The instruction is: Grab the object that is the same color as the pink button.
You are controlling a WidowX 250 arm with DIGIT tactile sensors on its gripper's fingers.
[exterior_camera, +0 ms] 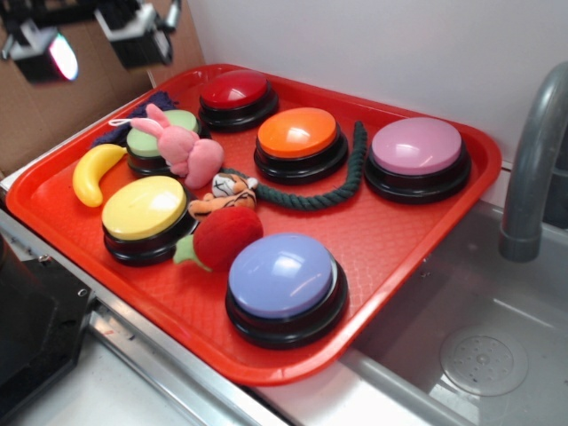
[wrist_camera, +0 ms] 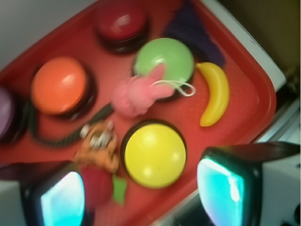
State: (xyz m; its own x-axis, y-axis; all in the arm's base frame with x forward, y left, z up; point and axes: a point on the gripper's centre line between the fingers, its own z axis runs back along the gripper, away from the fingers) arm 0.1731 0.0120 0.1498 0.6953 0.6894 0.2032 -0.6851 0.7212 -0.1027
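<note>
The pink plush bunny (exterior_camera: 186,151) lies on the red tray (exterior_camera: 390,240), leaning against the green button (exterior_camera: 160,142). In the wrist view the bunny (wrist_camera: 138,94) sits just above the yellow button (wrist_camera: 154,153). The pink button (exterior_camera: 417,146) stands at the tray's far right; only its edge (wrist_camera: 5,110) shows in the wrist view. My gripper (exterior_camera: 93,44) hangs high above the tray's left end, open, with nothing between its fingers (wrist_camera: 141,197).
On the tray are red (exterior_camera: 235,90), orange (exterior_camera: 298,133) and lavender-blue (exterior_camera: 282,277) buttons, a banana (exterior_camera: 93,171), a small tiger plush (exterior_camera: 226,191), a red strawberry plush (exterior_camera: 224,238) and a green rope (exterior_camera: 328,186). A sink (exterior_camera: 479,355) and faucet (exterior_camera: 532,169) are at right.
</note>
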